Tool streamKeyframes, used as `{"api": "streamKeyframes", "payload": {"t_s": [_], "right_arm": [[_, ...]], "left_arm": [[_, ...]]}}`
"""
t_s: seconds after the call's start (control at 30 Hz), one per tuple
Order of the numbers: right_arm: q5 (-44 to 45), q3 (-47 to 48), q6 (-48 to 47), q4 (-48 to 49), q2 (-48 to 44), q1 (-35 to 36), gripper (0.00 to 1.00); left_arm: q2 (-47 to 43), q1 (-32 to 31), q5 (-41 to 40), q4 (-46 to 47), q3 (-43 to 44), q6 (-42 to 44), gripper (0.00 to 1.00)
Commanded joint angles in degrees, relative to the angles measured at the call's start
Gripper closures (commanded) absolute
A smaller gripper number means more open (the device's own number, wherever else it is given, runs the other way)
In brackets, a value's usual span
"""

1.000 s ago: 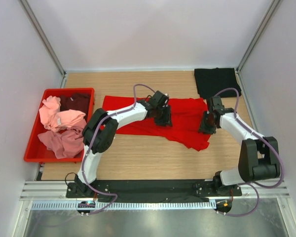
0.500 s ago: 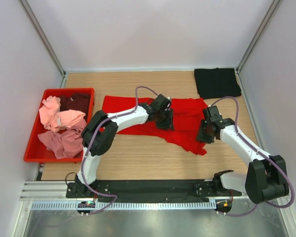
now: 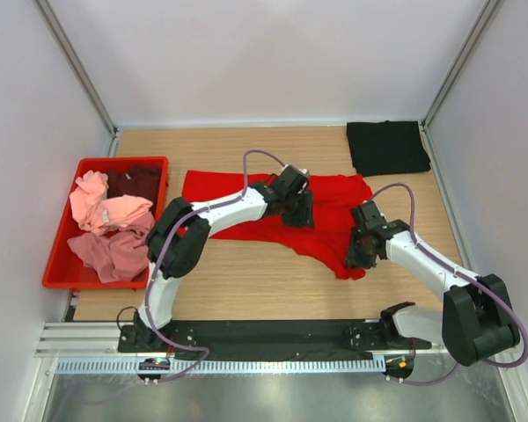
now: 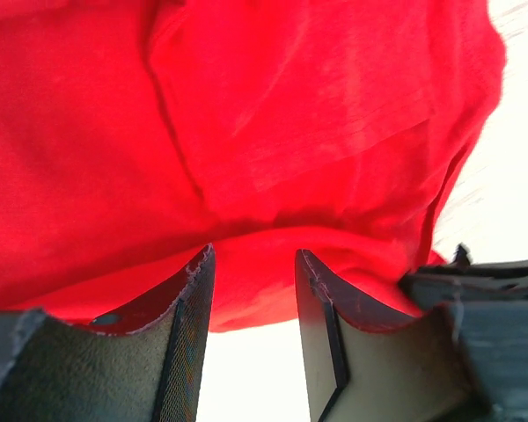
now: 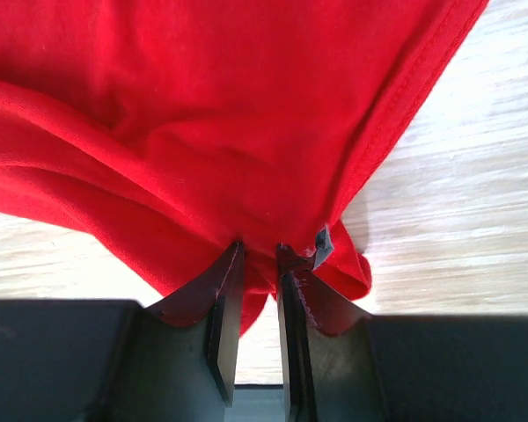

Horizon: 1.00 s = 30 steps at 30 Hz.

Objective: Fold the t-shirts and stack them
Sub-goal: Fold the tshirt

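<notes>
The bright red t-shirt (image 3: pixel 213 186) lies spread across the middle of the table, its right part pulled into a point toward the near side. My right gripper (image 3: pixel 355 256) (image 5: pixel 260 249) is shut on a bunched fold of that shirt (image 5: pixel 202 114) near its hem. On the shirt's middle, my left gripper (image 3: pixel 297 213) (image 4: pixel 251 256) stands open, its fingertips against the red cloth (image 4: pixel 273 114), which bulges between them. A black t-shirt (image 3: pixel 387 147) lies folded at the far right corner.
A red plastic crate (image 3: pixel 56 251) at the left holds a light pink shirt (image 3: pixel 106 209), a dusty rose one (image 3: pixel 110 253) and a dark maroon one (image 3: pixel 137 181). White walls and frame posts close in the table. Bare wood (image 3: pixel 246 286) lies in front of the red shirt.
My right gripper has moved toward the near edge and a little left, dragging the red shirt's right part with it. My left gripper has shifted slightly right on the shirt.
</notes>
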Motion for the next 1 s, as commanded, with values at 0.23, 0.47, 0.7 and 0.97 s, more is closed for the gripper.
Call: {"api": "streamKeyframes", "payload": {"t_s": [0.23, 0.47, 0.7, 0.97], "right_arm": [[9.2, 5.9, 4.1, -2.2, -2.0, 1.2, 0.62], [10.9, 12.6, -0.6, 5.0, 6.6, -4.2, 0.61], [9.5, 19.4, -5.2, 8.6, 19.7, -9.1, 0.66], [8.1, 21.2, -4.3, 10.1, 23.9, -9.5, 0.67]], "left_arm": [[2.2, -2.6, -3.1, -1.9, 2.7, 0.1, 0.62], [0.3, -2.5, -5.0, -2.4, 1.1, -0.5, 0.69], [-0.5, -3.2, -6.0, -2.5, -0.8, -1.4, 0.71], [-1.4, -3.5, -6.8, -2.2, -1.3, -1.7, 0.71]]}}
